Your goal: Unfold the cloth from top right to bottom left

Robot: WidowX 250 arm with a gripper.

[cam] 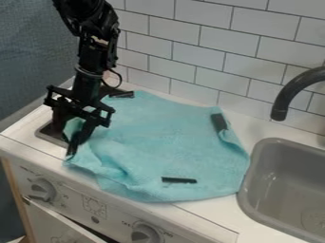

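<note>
The claw (71, 146) is standing about half open, not gripping. The turquoise cloth (168, 137) is lying on the bench (213, 216), mostly right of the claw, partly hiding the recess (48, 135). Farther right, the grey sink (246, 192) is running out of view.

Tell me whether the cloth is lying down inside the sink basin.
No, the cloth is spread over the white counter, to the left of the sink basin in this view.
</note>
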